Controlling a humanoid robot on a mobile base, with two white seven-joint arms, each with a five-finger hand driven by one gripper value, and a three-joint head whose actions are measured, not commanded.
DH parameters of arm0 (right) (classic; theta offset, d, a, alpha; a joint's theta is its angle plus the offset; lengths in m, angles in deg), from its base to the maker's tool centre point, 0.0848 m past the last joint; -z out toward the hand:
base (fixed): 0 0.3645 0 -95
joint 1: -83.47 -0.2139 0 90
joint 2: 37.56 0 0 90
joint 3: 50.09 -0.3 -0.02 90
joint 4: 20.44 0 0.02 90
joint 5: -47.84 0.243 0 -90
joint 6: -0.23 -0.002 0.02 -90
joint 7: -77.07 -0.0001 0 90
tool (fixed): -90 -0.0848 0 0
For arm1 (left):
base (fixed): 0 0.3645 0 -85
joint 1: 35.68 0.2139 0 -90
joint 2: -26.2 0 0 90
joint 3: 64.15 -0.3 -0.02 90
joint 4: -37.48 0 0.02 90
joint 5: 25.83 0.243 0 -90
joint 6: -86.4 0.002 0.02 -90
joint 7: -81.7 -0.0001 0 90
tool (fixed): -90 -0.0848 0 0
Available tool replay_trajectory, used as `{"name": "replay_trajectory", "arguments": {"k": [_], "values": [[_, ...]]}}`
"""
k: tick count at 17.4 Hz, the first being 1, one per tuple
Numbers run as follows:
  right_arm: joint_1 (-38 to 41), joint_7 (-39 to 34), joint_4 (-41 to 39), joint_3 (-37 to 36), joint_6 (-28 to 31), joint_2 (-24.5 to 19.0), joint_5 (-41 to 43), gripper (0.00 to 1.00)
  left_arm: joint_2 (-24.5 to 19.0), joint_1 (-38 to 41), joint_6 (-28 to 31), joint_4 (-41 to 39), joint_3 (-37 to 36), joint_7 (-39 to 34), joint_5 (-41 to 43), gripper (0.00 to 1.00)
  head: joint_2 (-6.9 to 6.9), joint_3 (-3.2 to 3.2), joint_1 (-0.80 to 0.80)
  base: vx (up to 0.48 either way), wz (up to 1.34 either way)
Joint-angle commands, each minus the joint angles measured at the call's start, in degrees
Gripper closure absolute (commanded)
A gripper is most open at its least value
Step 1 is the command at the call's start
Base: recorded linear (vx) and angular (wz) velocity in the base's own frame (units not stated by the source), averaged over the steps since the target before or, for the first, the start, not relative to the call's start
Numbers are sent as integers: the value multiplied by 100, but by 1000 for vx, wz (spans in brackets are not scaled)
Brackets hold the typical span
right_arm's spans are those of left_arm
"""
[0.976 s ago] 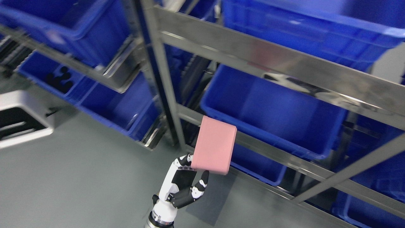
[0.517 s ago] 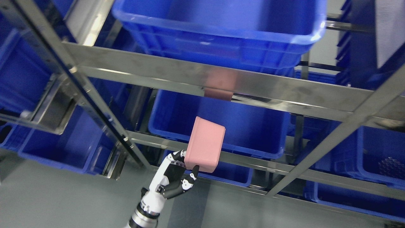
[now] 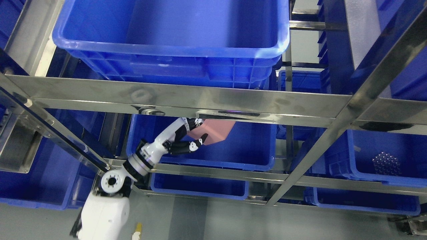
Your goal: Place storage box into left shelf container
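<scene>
One hand at work | left hand (image 3: 185, 140) curled round pink storage box (image 3: 217, 131), now carried in under the steel rail (image 3: 200, 100) above the middle blue container (image 3: 213, 163); earlier it hung outside the shelf | release looks next.

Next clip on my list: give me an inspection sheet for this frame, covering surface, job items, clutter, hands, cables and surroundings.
Surface: steel shelf rack with tiers of blue bins; grey floor below.
Job's things: pink storage box held over the middle-tier blue container, its top hidden behind the rack's crossbar; not yet released.
Clutter: a bin at the right holds a cluster of small dark round items; too small to identify.
Hands: left hand reaches under the crossbar, fingers closed on the pink storage box. Right hand not in view.
Cables: nothing seen.
Surroundings: large blue bin on the tier above, more bins below and to both sides.
</scene>
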Motion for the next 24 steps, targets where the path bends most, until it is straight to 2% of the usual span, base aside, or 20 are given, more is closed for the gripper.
{"name": "replay_trajectory", "arguments": {"k": [1,4,5,6,7,10,11,12,13,14,16,19,20,22,23,24], "values": [[52,-3,-100,-26,12,100,-9,0,465,-1137,-35,2242,254,-3,1837,94,0,0,0,21,-93],[52,-3,-100,-26,12,100,-9,0,465,-1181,-237,2623,254,-213,2457,90,0,0,0,6,-27],[52,-3,-100,-26,12,100,-9,0,465,-1181,-247,2641,202,-431,2475,87,0,0,0,0,0],[52,-3,-100,-26,12,100,-9,0,465,-1181,-264,2684,158,-521,2467,81,0,0,0,0,0],[52,-3,-100,-26,12,100,-9,0,465,-1181,-273,2685,149,-548,2441,69,0,0,0,0,0],[52,-3,-100,-26,12,100,-9,0,465,-1172,-273,2571,175,-557,2388,24,0,0,0,0,0],[52,-3,-100,-26,12,100,-9,0,465,-1138,-264,2458,218,-557,2318,16,0,0,0,0,0],[52,-3,-100,-26,12,100,-9,0,465,-1102,-264,2326,280,-557,2117,12,0,0,0,0,0],[52,-3,-100,-26,12,100,-9,0,465,-1050,-247,2081,332,-583,1645,7,0,0,0,0,0],[52,-3,-100,-26,12,100,-9,0,465,-928,-142,1574,316,-679,805,3,0,0,0,0,0],[52,-3,-100,-26,12,100,-9,0,465,-394,392,206,289,-1352,-323,1,0,0,0,0,0],[52,-3,-100,-26,12,100,-9,0,465,591,684,-1599,193,-3695,-416,0,0,0,0,0,0],[52,-3,-100,-26,12,100,-9,0,465,794,798,-1970,166,-4190,-416,0,0,0,0,0,0],[52,-3,-100,-26,12,100,-9,0,465,1260,888,-2543,105,-4310,-416,0,0,0,0,0,0],[52,-3,-100,-26,12,100,-9,0,465,1367,791,-2527,96,-4310,-416,0,0,0,0,0,0],[52,-3,-100,-26,12,100,-9,0,465,1498,442,-2527,165,-4310,-416,0,0,0,0,0,0]]}}
